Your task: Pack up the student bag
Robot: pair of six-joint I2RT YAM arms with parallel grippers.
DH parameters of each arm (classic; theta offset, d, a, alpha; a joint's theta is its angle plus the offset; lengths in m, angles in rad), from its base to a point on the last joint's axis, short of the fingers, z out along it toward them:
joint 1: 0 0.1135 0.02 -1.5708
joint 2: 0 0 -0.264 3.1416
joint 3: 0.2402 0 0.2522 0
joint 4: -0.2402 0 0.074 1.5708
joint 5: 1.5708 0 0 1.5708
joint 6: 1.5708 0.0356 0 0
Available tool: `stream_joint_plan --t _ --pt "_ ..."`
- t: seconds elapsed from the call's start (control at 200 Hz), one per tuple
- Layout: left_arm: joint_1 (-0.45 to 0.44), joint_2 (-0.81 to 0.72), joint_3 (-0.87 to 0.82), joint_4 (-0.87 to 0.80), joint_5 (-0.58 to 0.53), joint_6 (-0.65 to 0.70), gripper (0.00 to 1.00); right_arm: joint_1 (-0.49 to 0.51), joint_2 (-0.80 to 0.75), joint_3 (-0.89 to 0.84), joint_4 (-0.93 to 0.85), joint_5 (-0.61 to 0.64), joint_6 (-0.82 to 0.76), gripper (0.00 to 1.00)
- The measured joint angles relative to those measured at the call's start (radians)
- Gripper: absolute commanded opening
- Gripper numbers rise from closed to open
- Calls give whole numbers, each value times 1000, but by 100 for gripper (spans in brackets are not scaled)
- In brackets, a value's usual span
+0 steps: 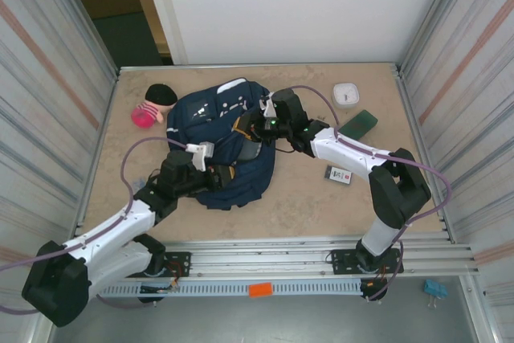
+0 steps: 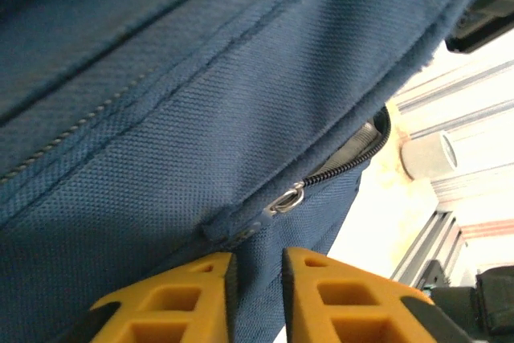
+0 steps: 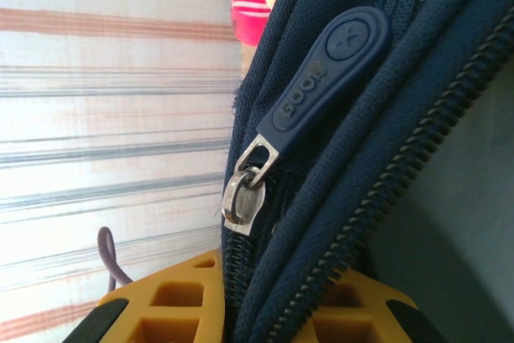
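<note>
- student bag (image 1: 213, 114) laid mid-table (image 1: 321, 206), left of centre
- left gripper (image 2: 257, 261) nearly closed, apparently pinched on bag fabric below zipper slider (image 2: 287, 198)
- right gripper (image 3: 269, 279) clamped on bag's zipper edge, below pull tab (image 3: 325, 78)

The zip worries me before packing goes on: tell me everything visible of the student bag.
The student bag is navy woven fabric with white stripes, lying on the table. Its zip is partly open, showing dark teeth, a metal slider and a navy rubber pull. The right gripper clamps the opening's edge; the left gripper pinches a seam fold near a second slider.
</note>
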Motion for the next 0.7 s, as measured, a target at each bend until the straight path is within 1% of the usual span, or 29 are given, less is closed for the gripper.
stream_joint_plan --t 0.105,0.185,0.231,0.306,0.361,0.416,0.541,0.702 --pt "1 -2 0 4 4 0 11 0 0 0 0 0 0 0" --pt "1 -22 0 4 3 0 12 0 0 0 0 0 0 0" --pt "2 -40 0 2 1 -1 17 0 0 0 0 0 0 0" --pt "8 -80 -3 -2 1 -5 33 0 0 0 0 0 0 0" --pt "19 -109 -12 -5 0 -28 47 0 0 0 0 0 0 0" --pt "36 -139 -30 -8 -2 -44 55 0 0 0 0 0 0 0" --pt "77 -175 -73 -18 -3 -84 61 0 0 1 0 0 0 0" --pt "101 -166 -90 -29 13 -117 63 0 0 3 -1 -4 0 0"
